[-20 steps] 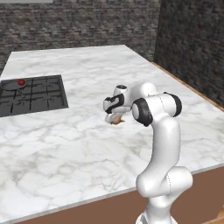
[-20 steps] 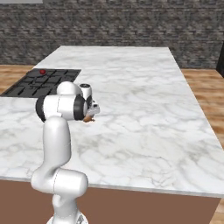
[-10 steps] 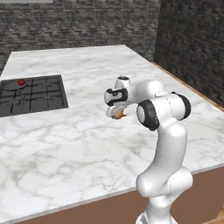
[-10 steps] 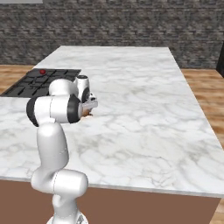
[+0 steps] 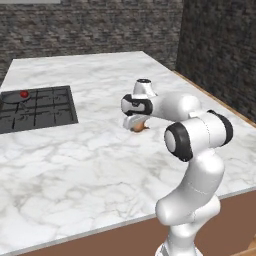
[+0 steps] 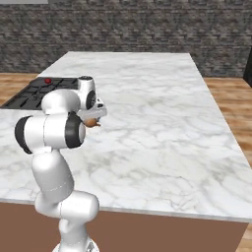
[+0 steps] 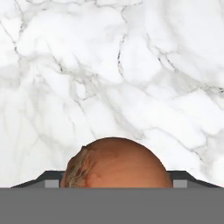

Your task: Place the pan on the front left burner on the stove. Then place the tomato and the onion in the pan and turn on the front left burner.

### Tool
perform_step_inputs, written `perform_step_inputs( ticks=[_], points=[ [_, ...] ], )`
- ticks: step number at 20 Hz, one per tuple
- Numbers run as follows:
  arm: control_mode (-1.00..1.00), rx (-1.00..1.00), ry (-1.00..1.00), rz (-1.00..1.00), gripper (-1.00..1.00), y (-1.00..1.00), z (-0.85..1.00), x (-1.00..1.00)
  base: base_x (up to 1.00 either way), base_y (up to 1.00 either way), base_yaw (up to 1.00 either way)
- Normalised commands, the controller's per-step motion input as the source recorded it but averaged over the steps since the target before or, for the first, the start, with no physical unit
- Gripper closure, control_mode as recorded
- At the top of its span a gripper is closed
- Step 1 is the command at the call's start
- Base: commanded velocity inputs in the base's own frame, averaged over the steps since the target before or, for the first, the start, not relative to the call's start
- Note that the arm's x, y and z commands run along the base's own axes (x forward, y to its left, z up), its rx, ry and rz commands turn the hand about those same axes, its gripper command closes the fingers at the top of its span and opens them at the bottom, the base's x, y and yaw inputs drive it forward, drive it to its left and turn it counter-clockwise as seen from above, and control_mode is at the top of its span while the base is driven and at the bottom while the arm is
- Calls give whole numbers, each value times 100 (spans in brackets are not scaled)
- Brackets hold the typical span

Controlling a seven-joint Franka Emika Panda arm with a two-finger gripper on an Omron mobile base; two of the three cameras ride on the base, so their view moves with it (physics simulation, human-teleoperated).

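Observation:
The onion (image 7: pixel 116 164), a tan-brown ball, sits between my fingertips (image 7: pixel 49 178) and fills the gap between them. My gripper (image 7: pixel 113 181) is shut on the onion. In the base views the gripper (image 5: pixel 136 122) holds the onion (image 5: pixel 139 127) well above the marble counter, right of the stove (image 5: pixel 47 107). The red tomato (image 5: pixel 23 93) lies in the dark pan (image 5: pixel 9 98), which rests on the stove's grate at the picture's left edge. In the right base view the tomato (image 6: pixel 47 80) shows on the stove (image 6: pixel 29 96), far left of the gripper (image 6: pixel 93 118) and onion (image 6: pixel 92 122).
The white marble counter (image 5: pixel 100 160) spreads wide around the gripper, with its wooden front edge (image 5: pixel 100 237) below. A dark brick wall (image 5: pixel 90 30) stands behind, and my own elbow (image 5: pixel 197 135) bulges to the right of the hand.
The arm's elbow has swung out to the side and the hand has risen, carrying the onion off the counter. Pan and tomato have stayed put.

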Motion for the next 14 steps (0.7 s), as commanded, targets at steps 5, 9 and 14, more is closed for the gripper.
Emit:
perform_step_inputs(
  ticks=[5,9,14],
  points=[
    [-100,-2,3,-11,100,0,44,-47,0,0,0],
    [-100,-1,5,-13,100,0,38,-55,0,0,0],
    [-100,0,8,-14,100,0,29,-46,0,0,0]
  ],
)
